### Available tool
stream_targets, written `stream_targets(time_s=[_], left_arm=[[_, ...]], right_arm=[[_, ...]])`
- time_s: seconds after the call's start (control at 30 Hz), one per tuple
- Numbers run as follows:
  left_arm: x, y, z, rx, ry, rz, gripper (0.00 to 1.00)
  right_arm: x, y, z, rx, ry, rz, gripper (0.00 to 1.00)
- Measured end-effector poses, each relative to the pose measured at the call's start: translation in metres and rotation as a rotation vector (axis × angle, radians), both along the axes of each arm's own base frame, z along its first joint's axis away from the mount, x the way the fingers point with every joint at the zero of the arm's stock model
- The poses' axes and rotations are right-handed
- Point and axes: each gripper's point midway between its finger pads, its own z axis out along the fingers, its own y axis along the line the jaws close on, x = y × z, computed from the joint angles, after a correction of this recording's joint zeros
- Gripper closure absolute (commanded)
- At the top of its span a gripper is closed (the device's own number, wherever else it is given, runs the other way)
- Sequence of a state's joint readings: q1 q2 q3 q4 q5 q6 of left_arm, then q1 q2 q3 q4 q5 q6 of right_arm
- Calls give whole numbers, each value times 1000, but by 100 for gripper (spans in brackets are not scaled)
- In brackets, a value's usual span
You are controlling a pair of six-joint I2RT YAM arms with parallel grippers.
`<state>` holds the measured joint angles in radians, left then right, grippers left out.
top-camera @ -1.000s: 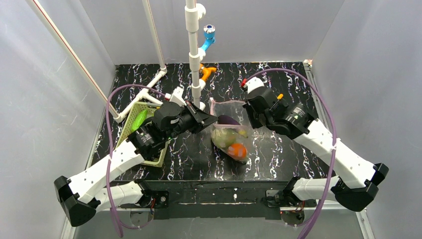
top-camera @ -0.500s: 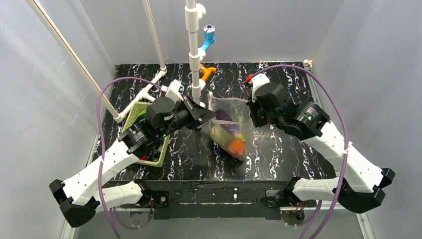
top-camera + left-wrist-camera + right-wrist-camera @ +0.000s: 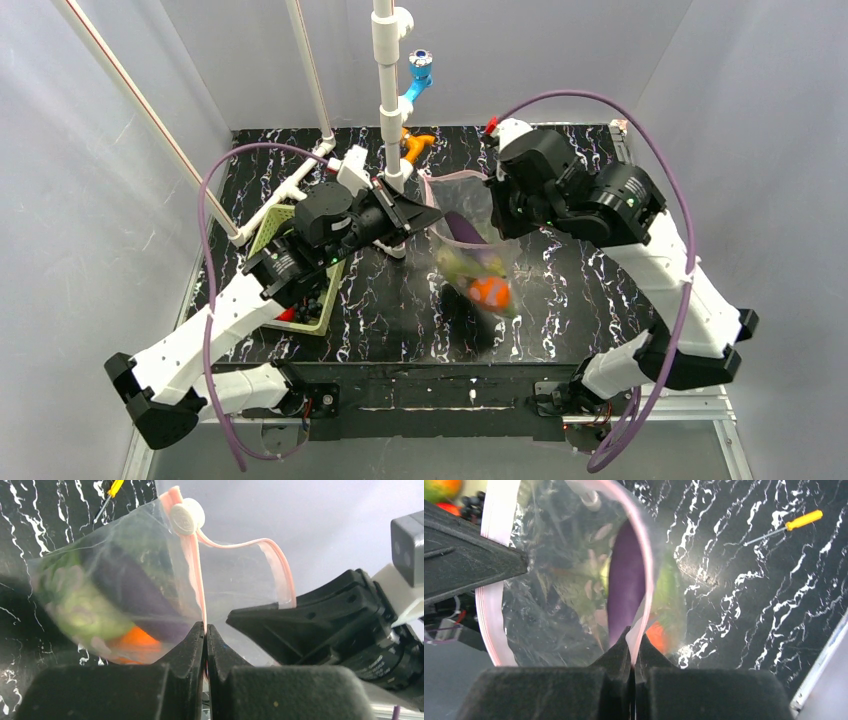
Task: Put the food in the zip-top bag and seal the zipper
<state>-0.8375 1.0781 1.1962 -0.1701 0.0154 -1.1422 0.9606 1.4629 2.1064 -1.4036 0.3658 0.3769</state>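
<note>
The clear zip-top bag (image 3: pixel 470 235) hangs above the table between my two grippers. Its pink zipper (image 3: pixel 196 570) gapes open in a loop, with a white slider (image 3: pixel 186 516) at one end. Inside lie an orange ball (image 3: pixel 490 292), a purple piece (image 3: pixel 463 241) and green fruits (image 3: pixel 458 265). My left gripper (image 3: pixel 434 216) is shut on the zipper strip (image 3: pixel 205 627). My right gripper (image 3: pixel 497 222) is shut on the opposite side of the strip (image 3: pixel 634 636). The purple piece (image 3: pixel 625 580) and orange ball (image 3: pixel 657 636) show through the plastic in the right wrist view.
The pale green basket (image 3: pixel 266 238) stands at the left under my left arm, with a mango (image 3: pixel 441 487) in it. A white pipe stand (image 3: pixel 388 100) rises behind the bag. A yellow-handled screwdriver (image 3: pixel 796 523) lies on the black marbled table.
Both grippers have lifted the bag's top edge higher and farther back. The bag's mouth has opened wider, and the loaded bottom has risen and swung to the right.
</note>
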Motion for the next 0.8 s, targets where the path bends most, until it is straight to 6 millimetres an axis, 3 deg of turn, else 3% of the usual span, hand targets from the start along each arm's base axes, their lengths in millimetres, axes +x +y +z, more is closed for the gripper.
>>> stream_targets(time_s=[0.13,0.3,0.43,0.63,0.8], left_arm=[[3,-5,-25,25,53,0,100],[4,-2,-44,53,84,17,100],[2,0,-40,42,73,19,100],[1,0,-38,38,71,11,100],[-2,-1,-39,39,74,-2,100]], right_arm=[[-5,-11,-36,-144,62,-23,99],[-15,-27,-73,-221,106,-14,66],[-16,-28,-66,-179,67,11,57],[-10,-14,-56,-129,16,69,41],[3,-1,-53,-92,5,116,46]])
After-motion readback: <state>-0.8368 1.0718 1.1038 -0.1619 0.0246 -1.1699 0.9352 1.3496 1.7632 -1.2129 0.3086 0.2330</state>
